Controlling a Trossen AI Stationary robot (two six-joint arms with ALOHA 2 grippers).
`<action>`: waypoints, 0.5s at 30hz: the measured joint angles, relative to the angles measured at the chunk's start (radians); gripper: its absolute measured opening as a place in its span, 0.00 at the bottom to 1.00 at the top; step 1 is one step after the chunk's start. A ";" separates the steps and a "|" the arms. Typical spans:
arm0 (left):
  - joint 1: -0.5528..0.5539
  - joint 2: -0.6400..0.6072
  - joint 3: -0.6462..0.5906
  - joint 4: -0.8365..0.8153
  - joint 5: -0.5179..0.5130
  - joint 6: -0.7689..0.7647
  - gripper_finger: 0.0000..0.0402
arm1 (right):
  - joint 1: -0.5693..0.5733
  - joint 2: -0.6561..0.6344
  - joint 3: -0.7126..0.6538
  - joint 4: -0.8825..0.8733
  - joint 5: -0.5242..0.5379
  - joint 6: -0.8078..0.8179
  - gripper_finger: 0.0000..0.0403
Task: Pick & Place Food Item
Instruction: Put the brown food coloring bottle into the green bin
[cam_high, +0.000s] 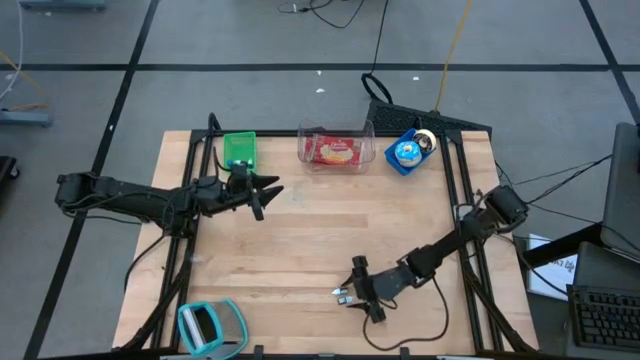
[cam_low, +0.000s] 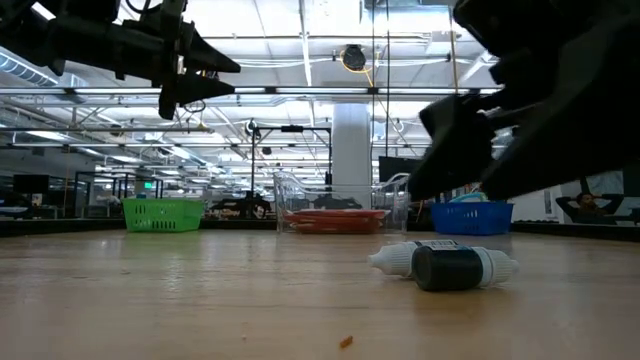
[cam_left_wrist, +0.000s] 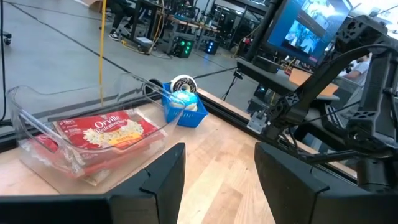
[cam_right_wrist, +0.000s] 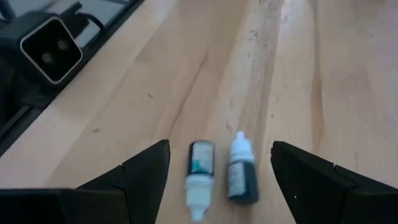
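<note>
On the tabletop (cam_high: 300, 250), near its front edge, two small dropper bottles (cam_right_wrist: 221, 171) lie side by side, and the right end effector (cam_high: 352, 290) hangs just above them, fingers spread wide and empty, apparently lined up to straddle one. By the back-left corner, the left end effector (cam_high: 262, 190) hovers open, holding nothing.

Two small dropper bottles (cam_right_wrist: 200, 177) (cam_right_wrist: 241, 168) lay flat, side by side, on bench between my right jaws; dark bodies, white caps. One label teal, other bottle mostly dark.
</note>
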 joint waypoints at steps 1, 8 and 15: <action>0.000 0.000 0.000 0.000 0.001 -0.001 0.49 | 0.010 0.000 0.000 -0.012 0.010 0.016 0.66; 0.000 0.000 0.000 0.000 0.001 0.000 0.49 | 0.034 0.001 0.000 -0.092 0.013 0.084 0.65; 0.000 0.000 0.000 0.000 0.001 0.000 0.49 | 0.035 0.013 0.000 -0.127 0.032 0.088 0.58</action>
